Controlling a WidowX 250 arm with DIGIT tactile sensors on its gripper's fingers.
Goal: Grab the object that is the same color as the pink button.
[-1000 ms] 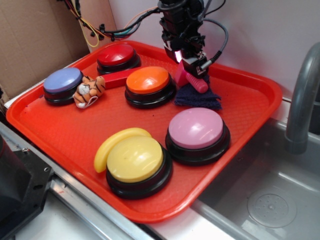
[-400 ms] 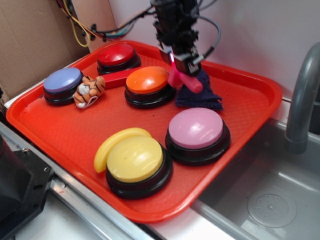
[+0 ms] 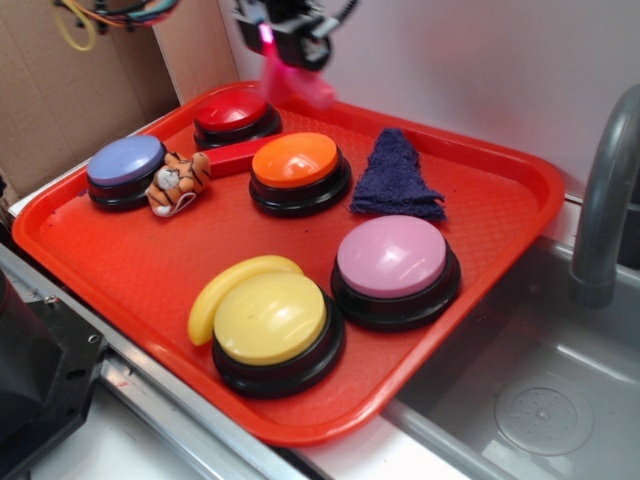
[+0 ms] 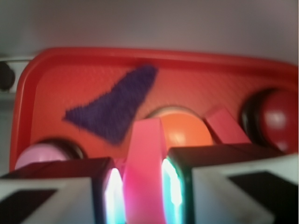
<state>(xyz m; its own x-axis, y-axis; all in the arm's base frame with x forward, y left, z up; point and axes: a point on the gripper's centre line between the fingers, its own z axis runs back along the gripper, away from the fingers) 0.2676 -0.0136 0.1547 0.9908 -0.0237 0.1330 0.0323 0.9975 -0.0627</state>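
Observation:
The pink toy bolt (image 3: 298, 82) hangs in the air above the tray's back edge, blurred by motion. My gripper (image 3: 282, 45) is shut on it at the top of the exterior view. In the wrist view the bolt (image 4: 145, 168) fills the gap between the two glowing pads (image 4: 171, 186), its end pointing toward the tray. The pink button (image 3: 392, 256), a pale pink dome on a black base, sits at the tray's front right, far below the gripper; the pink button's edge (image 4: 41, 155) shows at the lower left of the wrist view.
The red tray (image 3: 90, 250) also holds a dark blue cloth (image 3: 396, 178), orange button (image 3: 296, 160), red button (image 3: 232, 110), blue button (image 3: 125, 160), yellow button (image 3: 270, 318), a toy tiger (image 3: 180, 182) and a red block (image 3: 235, 157). A sink and faucet (image 3: 605, 200) lie to the right.
The gripper has risen and moved left toward the tray's back, carrying the bolt up off the dark blue cloth. The cloth now lies fully uncovered.

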